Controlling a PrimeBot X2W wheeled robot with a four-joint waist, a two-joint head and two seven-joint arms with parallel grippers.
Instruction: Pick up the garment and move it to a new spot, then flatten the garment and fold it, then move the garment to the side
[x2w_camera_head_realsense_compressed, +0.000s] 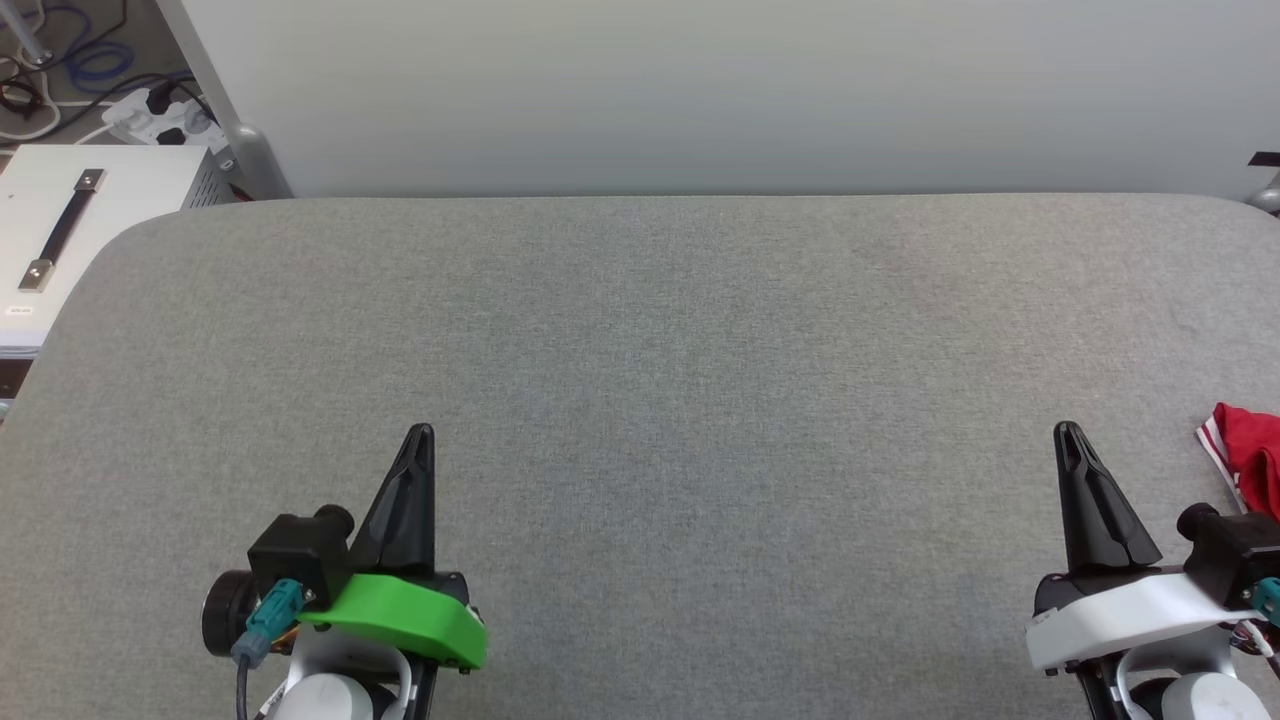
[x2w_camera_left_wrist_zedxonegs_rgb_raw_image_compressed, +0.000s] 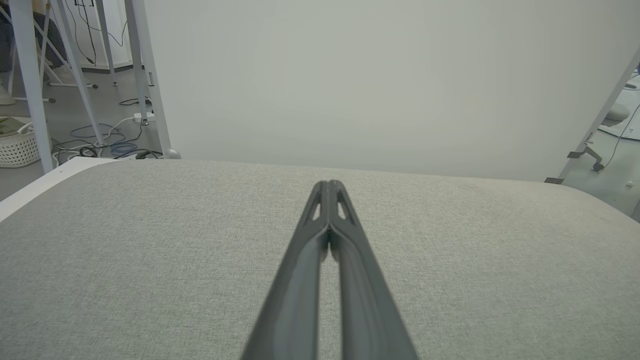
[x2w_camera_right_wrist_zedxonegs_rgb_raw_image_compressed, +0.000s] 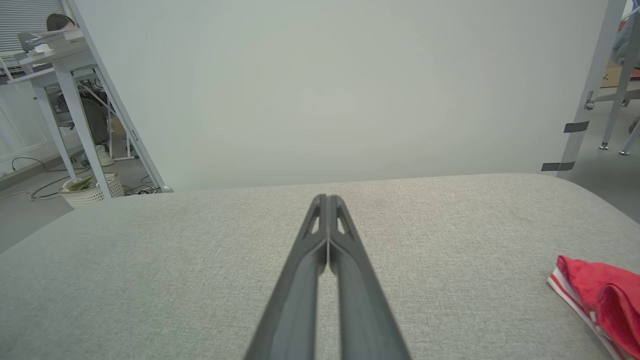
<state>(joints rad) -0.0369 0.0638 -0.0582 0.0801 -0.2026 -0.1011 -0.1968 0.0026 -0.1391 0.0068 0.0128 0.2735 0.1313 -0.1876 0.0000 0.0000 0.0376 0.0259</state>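
Observation:
The garment is a red bunch with red-and-white stripe trim, lying on the grey table at the right edge of the head view and partly cut off by it. In the right wrist view the garment sits low at the right. My right gripper is shut with nothing in it, to the left of the garment and apart from it; its tips press together. Far away at the lower left, my left gripper is shut and empty too, fingertips closed.
The grey fabric table spreads wide between and beyond the arms. A pale wall panel stands right behind its far edge. A white cabinet and cables lie off the table's left corner.

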